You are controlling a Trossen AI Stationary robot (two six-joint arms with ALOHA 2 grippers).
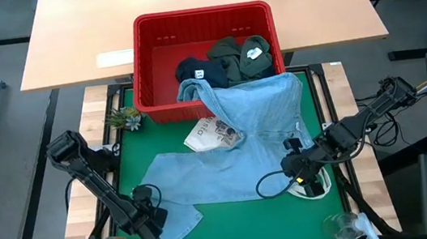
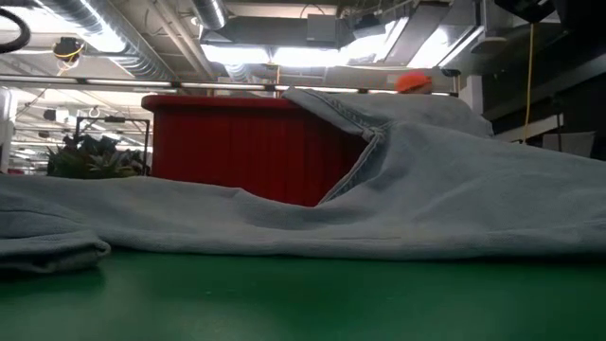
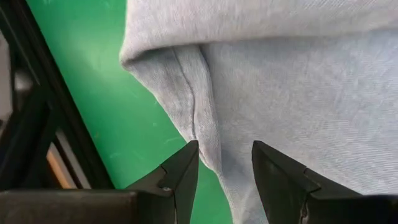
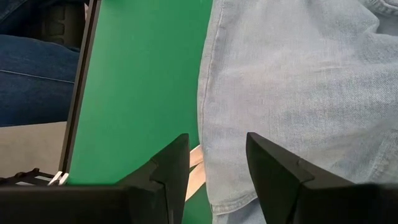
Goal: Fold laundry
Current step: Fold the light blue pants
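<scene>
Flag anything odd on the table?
The denim jeans aren't flat: the waist is draped over the red basket's front rim, and they cover most of the white printed item. Both sets of jaws are open at the jeans' edges.

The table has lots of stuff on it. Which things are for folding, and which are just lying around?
For folding:
- light blue jeans, spread on the green mat
- navy garment in the basket
- dark green garment in the basket

Just lying around:
- red basket
- small plant
- white printed cloth under the jeans
</scene>
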